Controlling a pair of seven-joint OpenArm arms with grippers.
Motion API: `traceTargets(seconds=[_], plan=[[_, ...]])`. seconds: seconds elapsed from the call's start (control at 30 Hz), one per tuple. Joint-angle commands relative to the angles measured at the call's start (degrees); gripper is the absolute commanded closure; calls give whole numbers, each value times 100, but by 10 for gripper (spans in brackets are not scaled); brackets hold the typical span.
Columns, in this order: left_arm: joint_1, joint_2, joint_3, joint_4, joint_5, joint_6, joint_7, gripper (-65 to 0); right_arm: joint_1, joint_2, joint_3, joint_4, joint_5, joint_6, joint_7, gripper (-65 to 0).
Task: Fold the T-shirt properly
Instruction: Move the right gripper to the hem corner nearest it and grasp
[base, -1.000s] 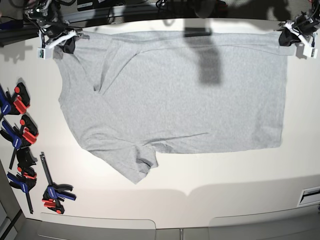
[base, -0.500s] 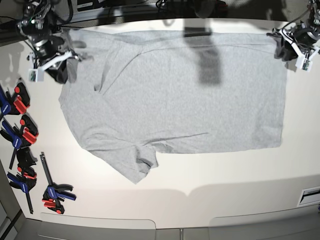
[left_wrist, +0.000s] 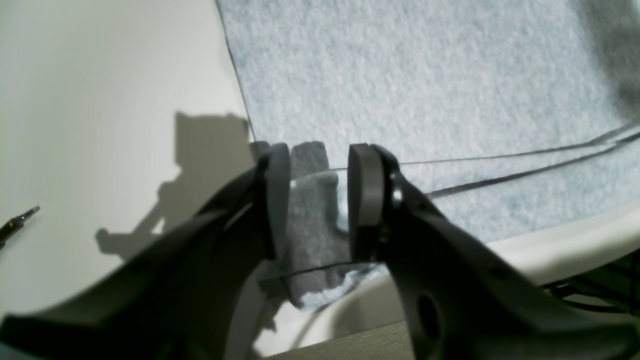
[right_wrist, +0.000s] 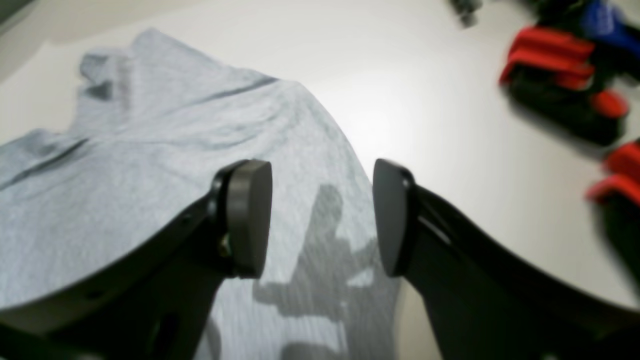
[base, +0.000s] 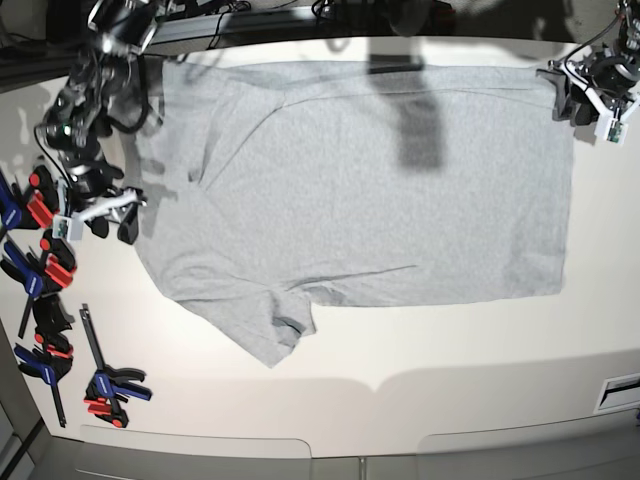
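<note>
The light grey T-shirt (base: 370, 180) lies spread flat on the white table (base: 450, 360), plain side up, one sleeve pointing toward the front left. My right gripper (base: 115, 230) hovers at the shirt's left edge. In the right wrist view it (right_wrist: 320, 170) stands open over the shirt (right_wrist: 125, 175) with nothing between its fingers. My left gripper (base: 578, 100) is at the far right corner. In the left wrist view its (left_wrist: 319, 155) jaws stand apart, and the corner of the shirt (left_wrist: 425, 75) lies loose in the gap.
Several red, blue and black clamps (base: 40, 270) lie along the table's left edge, close to my right gripper, and show blurred in the right wrist view (right_wrist: 560, 85). A tool tip (left_wrist: 15, 225) lies on the table right of my left gripper.
Both grippers opened and let go of the shirt's far corners. The right arm swung away from the far left corner toward the front along the left edge. The left gripper stayed at its corner.
</note>
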Motion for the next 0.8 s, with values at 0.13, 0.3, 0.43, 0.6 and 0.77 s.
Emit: traceTargets(seconds=[0.13,0.3,0.43,0.6,0.77], plan=[[20,-81,-46,94,133,166,-116,-182,1443,610,-809,-1716,24,22,186,-317],[20,-79,-46,94,133,195,-116,-182,2848,942,-1696,-3683,-544,175,476,-317],[17,-79,-46,94,131,195,-116,-182,3576,990,-2103,-5005,-1283,-155,1115,-317],[17,-79,-46,94,131,195,-118,-182,3683,925,-2192,-5652,-1631,-918,1532,-317],[17,-79,-46,94,127,195,-120,-182,3613,789,-2194,-5713,-1617,-588,1543,-317]])
